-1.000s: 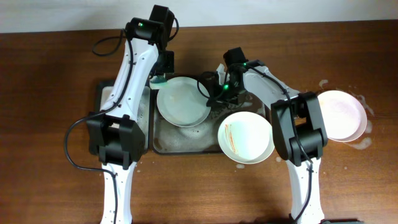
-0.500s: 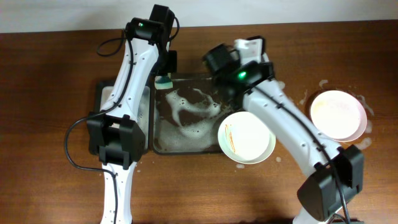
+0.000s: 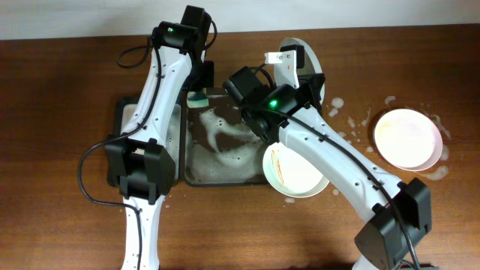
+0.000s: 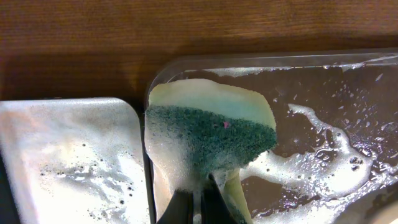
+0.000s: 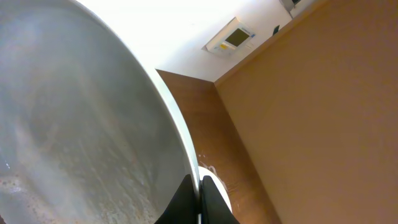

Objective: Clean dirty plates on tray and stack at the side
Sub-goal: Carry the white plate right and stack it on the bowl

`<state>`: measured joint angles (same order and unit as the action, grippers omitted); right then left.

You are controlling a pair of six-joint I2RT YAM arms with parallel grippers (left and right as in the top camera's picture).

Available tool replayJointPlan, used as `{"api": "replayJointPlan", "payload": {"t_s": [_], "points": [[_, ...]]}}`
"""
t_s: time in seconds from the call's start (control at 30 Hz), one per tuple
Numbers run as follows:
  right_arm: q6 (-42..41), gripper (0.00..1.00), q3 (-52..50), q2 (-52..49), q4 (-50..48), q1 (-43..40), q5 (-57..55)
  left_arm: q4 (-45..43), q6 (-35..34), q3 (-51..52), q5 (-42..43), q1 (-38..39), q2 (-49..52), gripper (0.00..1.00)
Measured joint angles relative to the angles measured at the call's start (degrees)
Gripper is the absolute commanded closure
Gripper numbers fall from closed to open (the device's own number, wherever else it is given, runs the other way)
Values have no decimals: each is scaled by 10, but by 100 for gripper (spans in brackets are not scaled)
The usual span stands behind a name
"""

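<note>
Right gripper clamps rim of round glossy white plate, plate tilted on edge. Foamy dark rectangular tray and streaked white plate lie below it; pale pink plate well right on wet wooden surface. Left gripper pinches soapy green-yellow sponge over tray corner.

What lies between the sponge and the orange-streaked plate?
Overhead: soapy foam on the tray floor separates sponge and orange-streaked plate; the right arm overhangs that stretch.

No readable text, labels, brands or numbers appear in any view.
</note>
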<state>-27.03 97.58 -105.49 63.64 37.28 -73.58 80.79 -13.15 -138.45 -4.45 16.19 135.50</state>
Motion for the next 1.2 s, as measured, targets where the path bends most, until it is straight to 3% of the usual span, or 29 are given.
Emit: {"api": "replayJointPlan", "payload": {"t_s": [0.07,0.17,0.33,0.47,0.63,0.73,1.13,1.2], "points": [[0,96,0,0,0,0,17,0,0,0,0,0,0,100],[0,96,0,17,3,-63,220,0,0,0,0,0,0,100],[47,96,-5,70,7,-394,645,0,0,0,0,0,0,100],[67,96,-97,72,-45,-596,824,-3,0,0,0,0,0,100],[66,96,-242,77,-166,-786,894,-4,0,0,0,0,0,100],[67,96,-255,77,-186,-849,857,-3,0,0,0,0,0,100],[60,96,-265,66,-210,-768,758,-7,0,0,0,0,0,100],[55,43,-267,55,-214,-768,757,-7,0,0,0,0,0,100]]}}
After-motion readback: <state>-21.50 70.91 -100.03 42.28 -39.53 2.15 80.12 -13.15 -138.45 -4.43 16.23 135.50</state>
